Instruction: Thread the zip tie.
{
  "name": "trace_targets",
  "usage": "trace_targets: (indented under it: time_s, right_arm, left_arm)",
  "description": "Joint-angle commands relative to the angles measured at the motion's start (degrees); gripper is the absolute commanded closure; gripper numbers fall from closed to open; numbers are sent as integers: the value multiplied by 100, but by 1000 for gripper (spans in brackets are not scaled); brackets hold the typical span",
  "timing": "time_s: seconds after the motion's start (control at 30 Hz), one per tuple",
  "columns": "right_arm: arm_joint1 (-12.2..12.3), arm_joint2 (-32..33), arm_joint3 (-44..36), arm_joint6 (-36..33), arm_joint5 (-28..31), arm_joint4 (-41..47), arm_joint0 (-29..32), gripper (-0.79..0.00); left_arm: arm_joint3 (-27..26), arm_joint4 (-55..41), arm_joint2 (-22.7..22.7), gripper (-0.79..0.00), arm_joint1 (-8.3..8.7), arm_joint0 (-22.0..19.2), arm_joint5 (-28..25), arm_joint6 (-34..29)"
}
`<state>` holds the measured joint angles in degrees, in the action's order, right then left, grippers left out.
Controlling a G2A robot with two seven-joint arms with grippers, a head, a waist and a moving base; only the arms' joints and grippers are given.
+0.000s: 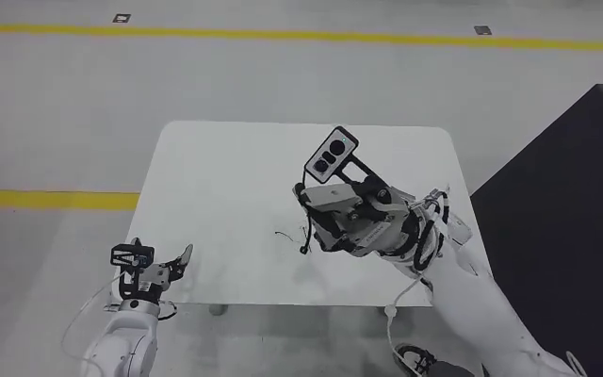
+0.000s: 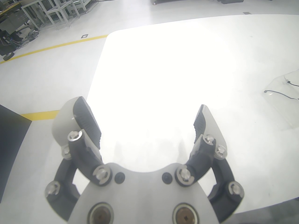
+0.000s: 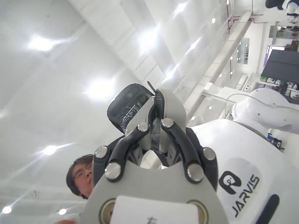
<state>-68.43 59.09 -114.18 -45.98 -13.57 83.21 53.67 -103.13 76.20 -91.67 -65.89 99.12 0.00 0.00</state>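
Top view: clamps black zip tie in right gripper above table; holds left gripper spread wide at near edge.

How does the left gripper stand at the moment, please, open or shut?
Open: the left gripper has its fingers wide apart over the table, with nothing between them.

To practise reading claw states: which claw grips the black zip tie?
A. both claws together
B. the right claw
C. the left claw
B: the right claw is shut on the thin black zip tie, while the left claw stands open and empty.
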Motion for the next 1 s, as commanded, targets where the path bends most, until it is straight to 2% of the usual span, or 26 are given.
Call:
trace_targets:
  time_s: [0.0,0.23,0.3,0.37,0.5,0.73,0.97]
  right_arm:
    - [-11,6,-10,2,72,-193,-12,0]
    - [-11,6,-10,2,72,-193,-12,0]
    - [-3,53,13,124,146,-451,28,0]
    - [38,296,147,77,449,-1222,61,0]
    - [158,1087,593,-317,686,-1479,621,0]
    - [281,2300,1142,-663,837,-880,1663,0]
    - [284,2334,1105,-665,814,-868,1693,0]
  left_arm:
    - [0,0,0,-785,0,0,0,0]
    - [0,0,0,-785,0,0,0,0]
    - [0,0,0,-785,0,0,0,0]
    - [0,0,0,-785,0,0,0,0]
    - [0,0,0,-785,0,0,0,0]
    - [0,0,0,-785,0,0,0,0]
    - [0,0,0,-785,0,0,0,0]
